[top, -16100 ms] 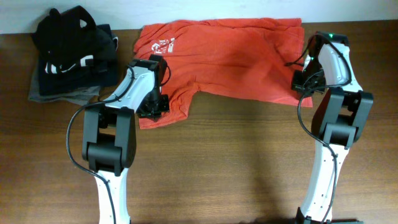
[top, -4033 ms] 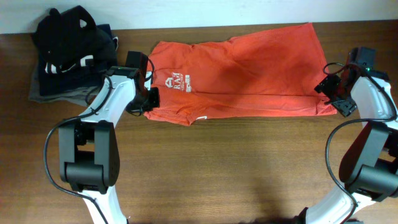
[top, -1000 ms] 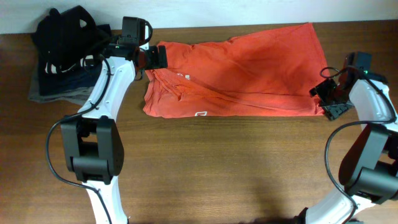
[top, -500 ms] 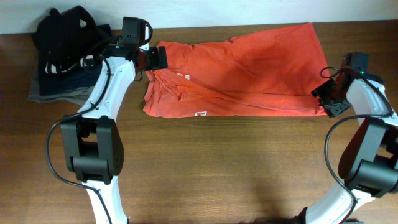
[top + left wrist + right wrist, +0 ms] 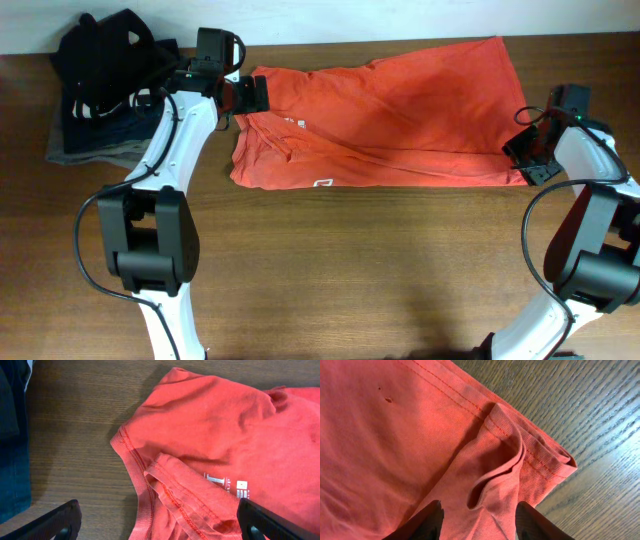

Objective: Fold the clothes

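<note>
Cotton T-shirt [image 5: 390, 110] lies half-folded across the table's [image 5: 350, 260] far side: light, limp, quick to ruck, best pinched at hem corners. Left gripper [image 5: 160, 527] gapes wide above the sleeve end; right gripper [image 5: 480, 520] straddles the bunched hem, grip uncertain.

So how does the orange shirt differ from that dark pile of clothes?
The orange shirt is one bright garment spread in a long band; the dark pile is several black, navy and grey ones stacked compactly. The shirt takes more room than the pile. Both lie on the wooden table.
</note>
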Controlling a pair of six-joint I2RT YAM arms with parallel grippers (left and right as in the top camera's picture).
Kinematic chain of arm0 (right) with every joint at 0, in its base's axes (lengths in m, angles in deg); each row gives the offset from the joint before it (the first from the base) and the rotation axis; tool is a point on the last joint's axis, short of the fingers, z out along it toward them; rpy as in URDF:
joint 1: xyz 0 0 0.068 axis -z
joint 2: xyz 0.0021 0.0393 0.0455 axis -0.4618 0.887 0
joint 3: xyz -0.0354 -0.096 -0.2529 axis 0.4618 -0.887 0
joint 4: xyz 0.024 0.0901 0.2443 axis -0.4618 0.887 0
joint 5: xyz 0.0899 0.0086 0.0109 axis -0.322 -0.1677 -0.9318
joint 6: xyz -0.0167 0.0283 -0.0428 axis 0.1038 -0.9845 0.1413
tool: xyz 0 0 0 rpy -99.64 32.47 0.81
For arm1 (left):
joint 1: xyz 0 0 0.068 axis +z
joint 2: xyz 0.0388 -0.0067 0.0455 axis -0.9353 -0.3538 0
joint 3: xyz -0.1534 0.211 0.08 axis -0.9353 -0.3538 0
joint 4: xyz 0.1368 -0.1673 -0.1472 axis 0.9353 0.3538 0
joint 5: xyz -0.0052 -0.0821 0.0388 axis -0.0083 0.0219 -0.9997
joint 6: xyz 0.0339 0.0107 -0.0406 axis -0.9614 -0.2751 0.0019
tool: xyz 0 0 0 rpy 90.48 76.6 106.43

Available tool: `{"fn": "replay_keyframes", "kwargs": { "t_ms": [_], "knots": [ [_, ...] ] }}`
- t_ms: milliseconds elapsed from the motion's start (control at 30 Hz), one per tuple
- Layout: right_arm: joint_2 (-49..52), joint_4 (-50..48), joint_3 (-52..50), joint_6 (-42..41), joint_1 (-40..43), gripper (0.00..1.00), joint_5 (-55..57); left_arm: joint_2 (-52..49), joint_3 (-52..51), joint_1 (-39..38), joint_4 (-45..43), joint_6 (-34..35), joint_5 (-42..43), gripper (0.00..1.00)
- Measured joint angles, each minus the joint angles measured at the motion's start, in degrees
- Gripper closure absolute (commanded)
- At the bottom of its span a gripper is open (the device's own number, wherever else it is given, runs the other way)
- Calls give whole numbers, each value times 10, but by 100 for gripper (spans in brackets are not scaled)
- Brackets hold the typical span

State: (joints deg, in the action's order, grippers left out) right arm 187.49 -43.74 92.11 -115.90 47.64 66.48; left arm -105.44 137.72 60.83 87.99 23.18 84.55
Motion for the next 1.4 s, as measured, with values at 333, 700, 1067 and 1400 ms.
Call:
{"fn": "replay_keyframes", "kwargs": {
  "t_ms": [333, 700, 1067, 1400],
  "knots": [
    [9, 0, 0, 0, 0, 50, 13, 0, 0, 0, 0, 0, 0, 1],
    [31, -5, 0, 0, 0, 70, 17, 0, 0, 0, 0, 0, 0, 1],
    [32, 38, 55, 0, 0, 89, 17, 0, 0, 0, 0, 0, 0, 1],
    [32, 46, 62, -2, 0, 61, 28, 0, 0, 0, 0, 0, 0, 1]
  ]
}}
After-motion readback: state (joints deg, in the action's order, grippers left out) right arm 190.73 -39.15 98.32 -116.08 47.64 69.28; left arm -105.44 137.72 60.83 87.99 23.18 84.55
